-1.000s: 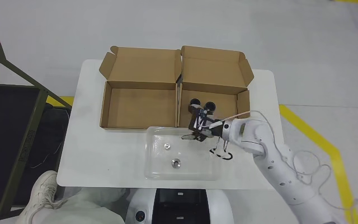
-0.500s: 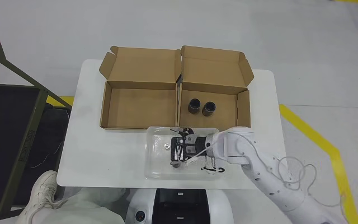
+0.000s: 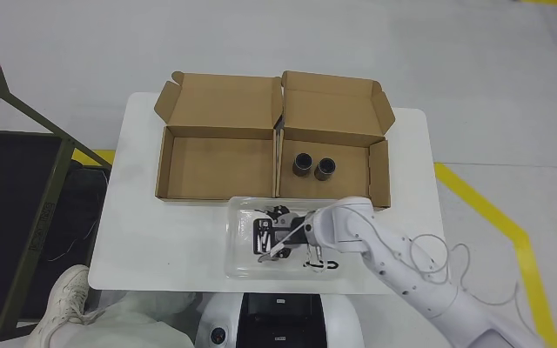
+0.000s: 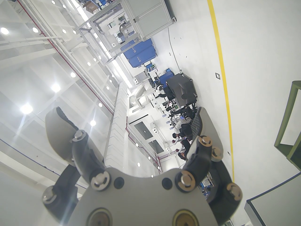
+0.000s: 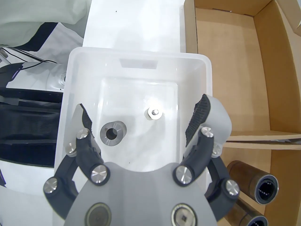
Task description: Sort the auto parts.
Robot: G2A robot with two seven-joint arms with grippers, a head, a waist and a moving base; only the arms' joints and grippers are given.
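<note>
My right gripper (image 3: 265,236) hangs open over the left half of the clear plastic bin (image 3: 233,261). In the right wrist view this gripper (image 5: 143,116) has nothing between its fingers. Below it on the bin floor lie a silver bushing with a centre hole (image 5: 112,134) and a small silver stud (image 5: 154,114). The bushing sits close to one finger (image 5: 85,118). Two dark cylindrical bearings (image 3: 303,163) (image 3: 326,166) lie in the right cardboard box (image 3: 376,170). My left gripper (image 4: 128,118) is open and empty, pointing into the room.
The left cardboard box (image 3: 218,165) stands behind the bin with a bare floor. Both boxes have their lids folded back. The bin's white rim (image 5: 138,52) and the box wall (image 5: 188,24) lie close beyond the right gripper. The white table (image 3: 130,217) extends to the left.
My right gripper has moved from the front wall of the right box leftwards and towards the robot, and now hangs over the bin. The two bearings in the box have stayed put.
</note>
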